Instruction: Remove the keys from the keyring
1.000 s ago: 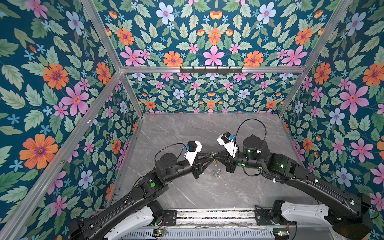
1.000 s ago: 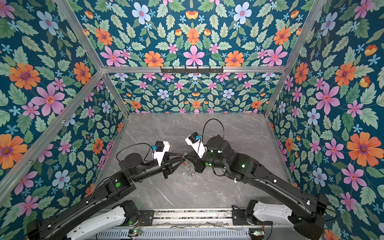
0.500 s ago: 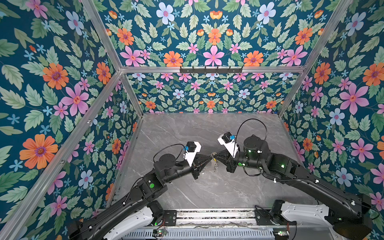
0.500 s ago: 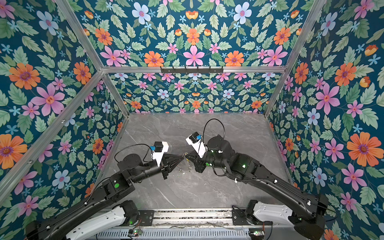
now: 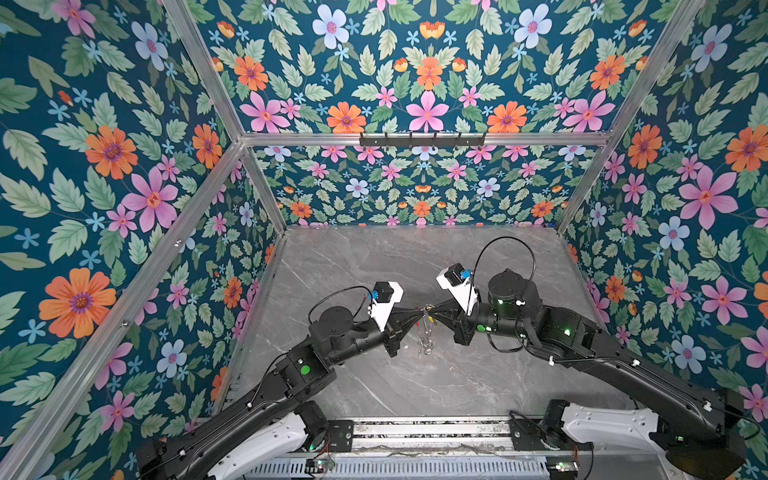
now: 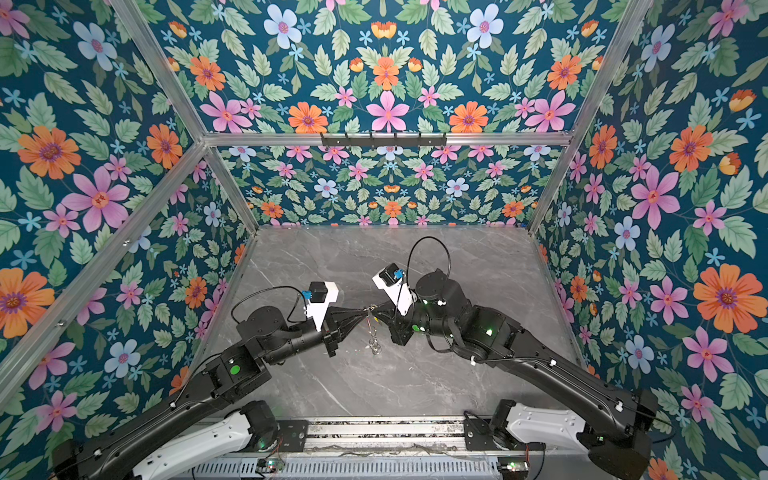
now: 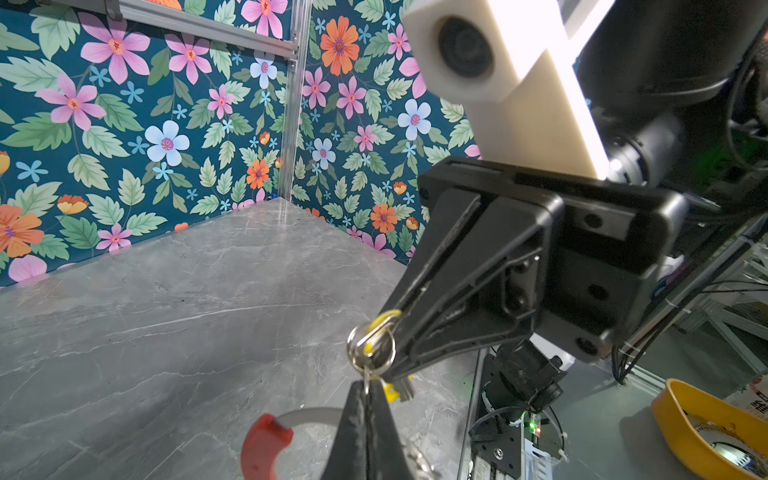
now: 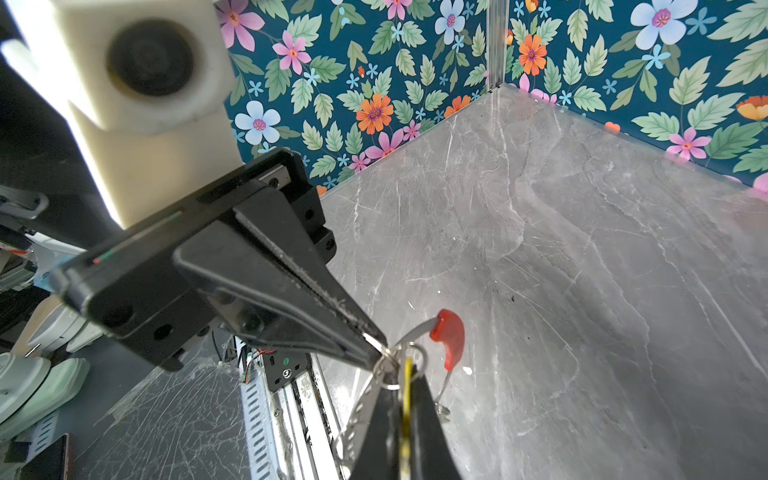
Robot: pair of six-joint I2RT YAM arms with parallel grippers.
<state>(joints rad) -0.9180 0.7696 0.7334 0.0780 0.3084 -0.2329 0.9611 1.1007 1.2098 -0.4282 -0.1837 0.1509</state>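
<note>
Both grippers meet tip to tip above the middle of the grey table. My right gripper [image 8: 405, 376] is shut on the yellow key [image 8: 406, 399], whose edge shows between its fingers. My left gripper [image 7: 365, 384] is shut on a small silver loop [image 7: 371, 347] that links to that key. Below them hangs the keyring [image 7: 309, 415], a thin grey ring with a red segment [image 7: 266, 444], clear of the table. In both top views the left gripper [image 5: 420, 312] and the right gripper [image 5: 434, 309] touch noses with the keyring [image 6: 374, 336] dangling under them.
Flowered walls [image 5: 124, 208] close in the back and both sides. A metal rail [image 5: 415, 432] runs along the front edge. A yellow bowl [image 7: 706, 432] lies off the table beyond the rail. A black hook bar [image 5: 422, 139] is high on the back wall.
My left gripper has closed its jaws onto the small silver loop. The right gripper has kept its hold, and both arms have barely moved.
</note>
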